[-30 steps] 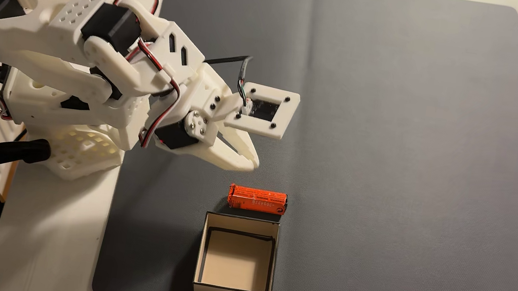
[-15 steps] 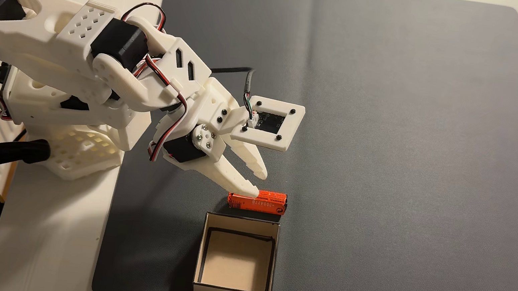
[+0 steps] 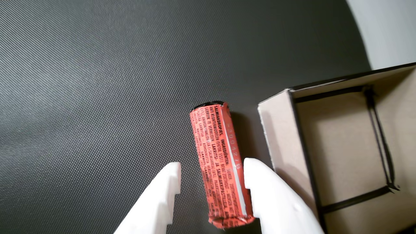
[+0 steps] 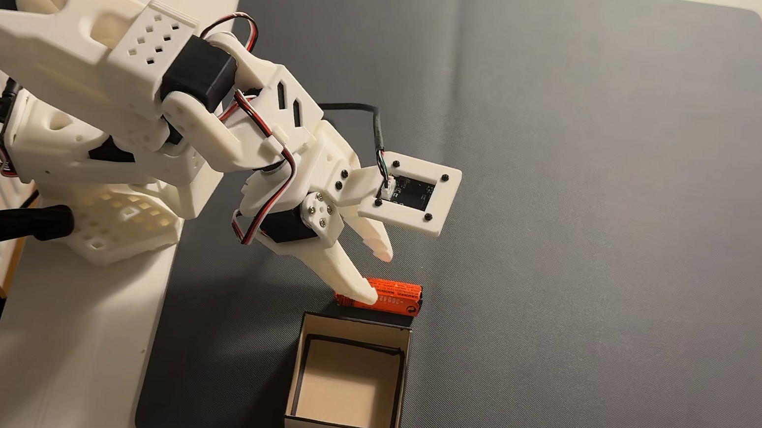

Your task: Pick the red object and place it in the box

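gripper [image 4: 379,277] lowered, now straddling red object [image 4: 390,298]

Hand [image 4: 379,277] low, fingers spread

One red object [image 4: 392,298] — one box [image 4: 355,325] — one mat [image 4: 605,183].
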You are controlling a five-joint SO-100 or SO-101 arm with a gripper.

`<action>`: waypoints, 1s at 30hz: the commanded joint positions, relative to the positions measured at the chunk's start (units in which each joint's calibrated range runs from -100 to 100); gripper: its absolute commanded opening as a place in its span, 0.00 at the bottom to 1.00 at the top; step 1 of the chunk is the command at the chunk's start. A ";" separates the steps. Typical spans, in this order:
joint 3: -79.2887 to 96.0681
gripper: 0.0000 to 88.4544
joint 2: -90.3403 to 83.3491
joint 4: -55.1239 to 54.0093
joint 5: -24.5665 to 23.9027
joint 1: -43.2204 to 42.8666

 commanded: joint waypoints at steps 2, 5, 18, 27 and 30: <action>-5.78 0.18 12.33 -6.62 0.04 -0.59; -9.32 0.18 18.45 -9.06 0.04 -0.59; -13.76 0.18 31.63 -12.74 0.09 0.00; -13.58 0.17 35.88 -15.88 0.14 -0.07; -13.76 0.17 37.07 -15.88 0.14 -0.15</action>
